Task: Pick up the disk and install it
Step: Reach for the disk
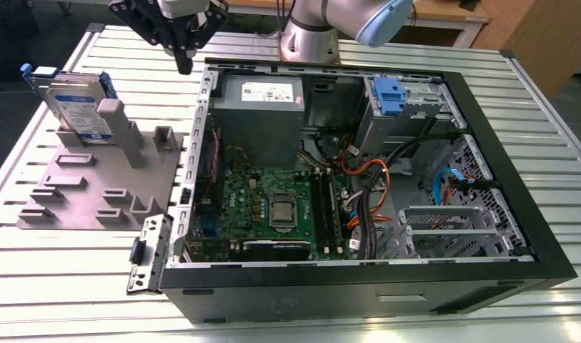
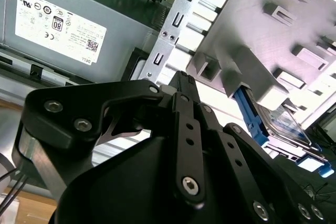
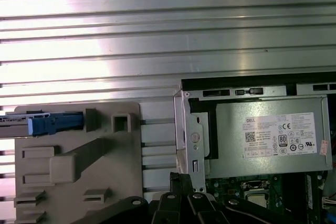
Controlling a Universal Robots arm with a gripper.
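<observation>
On the exterior view's left, the disk (image 1: 76, 107) stands on edge in the grey holder (image 1: 90, 193), not yet picked up. Just right of it, the gripper (image 1: 184, 66) hangs above the gap between holder and computer case (image 1: 490, 121), jaws pressed together on nothing, apart from the disk. Further right, the case lies open, with a blue latch (image 1: 389, 96) by the drive bay. Looks like the very start: pickup and install both remain.

We saw an open computer case (image 1: 347, 293) on a slatted metal table (image 1: 71, 300), a grey box (image 1: 261, 118) inside it, a grey stand (image 1: 81, 196) just beside it.
</observation>
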